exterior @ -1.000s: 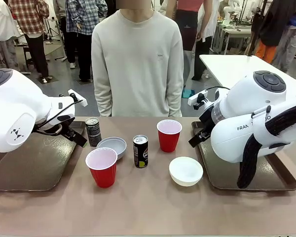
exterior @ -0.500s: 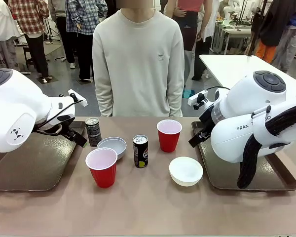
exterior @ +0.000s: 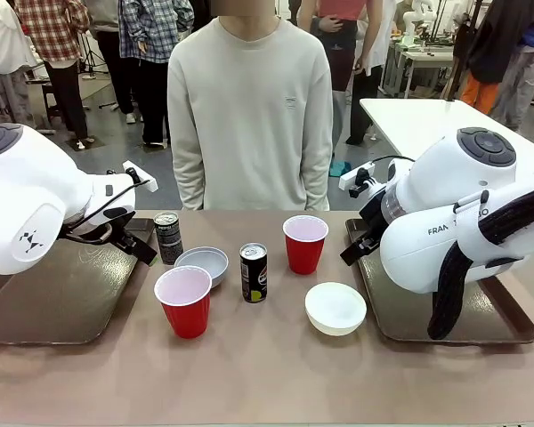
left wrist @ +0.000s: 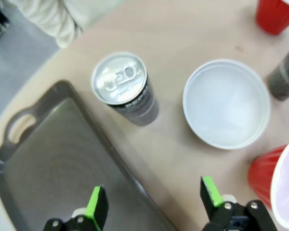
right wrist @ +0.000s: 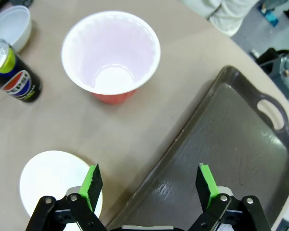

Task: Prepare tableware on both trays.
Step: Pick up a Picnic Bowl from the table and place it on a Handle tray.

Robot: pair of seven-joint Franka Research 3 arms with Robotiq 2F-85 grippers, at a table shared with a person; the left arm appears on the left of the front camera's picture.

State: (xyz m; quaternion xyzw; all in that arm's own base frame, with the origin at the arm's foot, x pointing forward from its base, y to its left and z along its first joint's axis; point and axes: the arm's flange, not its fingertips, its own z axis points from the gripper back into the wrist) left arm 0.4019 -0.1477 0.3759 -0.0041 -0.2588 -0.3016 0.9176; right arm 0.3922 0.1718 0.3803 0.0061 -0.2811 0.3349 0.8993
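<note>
Worktop (exterior: pixel 267 382) unchanged this past second: red cups (exterior: pixel 183 301) and bowls (exterior: pixel 335 308) ring the Pepsi can (exterior: pixel 254 272); flanking trays (exterior: pixel 53 294) bare; left fingers (left wrist: pixel 97 208), right fingers (right wrist: pixel 91 180) released, idle.

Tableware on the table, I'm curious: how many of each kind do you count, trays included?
Red cups: 2 (near cup, far cup)
Bowls: 2 (grey-blue bowl, white bowl)
Cans: 2 (far can, middle can)
Trays: 2 (left tray, right tray)
Total: 8
</note>
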